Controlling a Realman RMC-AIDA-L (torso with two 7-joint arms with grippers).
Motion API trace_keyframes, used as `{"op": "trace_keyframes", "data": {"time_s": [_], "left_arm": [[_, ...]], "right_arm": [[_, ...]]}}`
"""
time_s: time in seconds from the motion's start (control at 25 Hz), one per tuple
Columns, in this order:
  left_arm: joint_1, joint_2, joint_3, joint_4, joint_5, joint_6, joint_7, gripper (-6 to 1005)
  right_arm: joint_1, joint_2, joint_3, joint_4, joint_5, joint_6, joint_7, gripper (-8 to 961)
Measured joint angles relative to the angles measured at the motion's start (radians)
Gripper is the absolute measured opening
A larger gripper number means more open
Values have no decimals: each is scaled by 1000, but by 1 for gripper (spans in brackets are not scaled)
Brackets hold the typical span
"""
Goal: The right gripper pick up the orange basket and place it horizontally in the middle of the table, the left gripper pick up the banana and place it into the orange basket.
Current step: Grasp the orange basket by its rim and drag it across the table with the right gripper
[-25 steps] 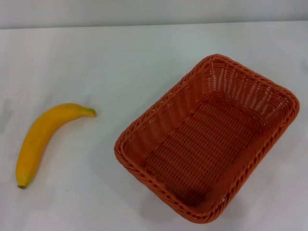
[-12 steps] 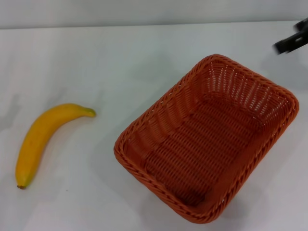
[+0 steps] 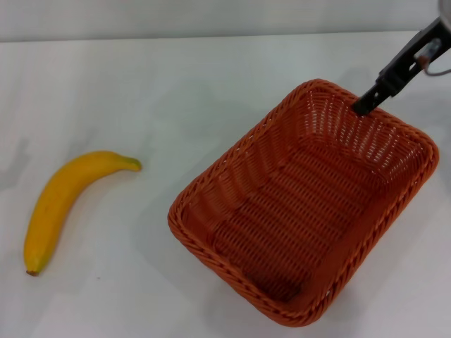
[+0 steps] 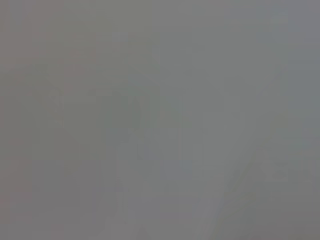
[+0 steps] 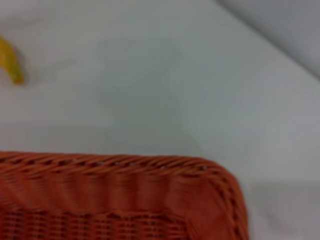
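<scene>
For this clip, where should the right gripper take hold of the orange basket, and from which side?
Probably the braided rim at the far end of the orange basket, one finger inside the wall and one outside, coming down from above. The rim is the only thin, firm edge; the sloping sides are too wide to span. The right gripper is at that far rim. The banana lies apart on the table.

An orange basket [image 3: 303, 204] of woven, openwork wicker with a braided rim sits on a plain white table [image 3: 176, 84]. Beside it lies a yellow banana [image 3: 63, 201], greenish at its stem and brown at its end. The right gripper [image 3: 366, 105] is black.
</scene>
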Motion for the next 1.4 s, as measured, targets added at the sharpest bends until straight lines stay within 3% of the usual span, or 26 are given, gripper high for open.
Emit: {"op": "trace_keyframes", "data": {"time_s": [0.68,1.2,1.4], "left_arm": [[1,-1,0,-1,57,3,-1,891],[0,-5,0,1,58,7,0,891],[-6,-6,0,2,58,8,2,891]], "right_arm": [[167,1,-148,407,-152,-165,30,834],[198,9,-204,474,-157,-165,4,832],[206,8,-205,475,-143,-148,-9,656]]}}
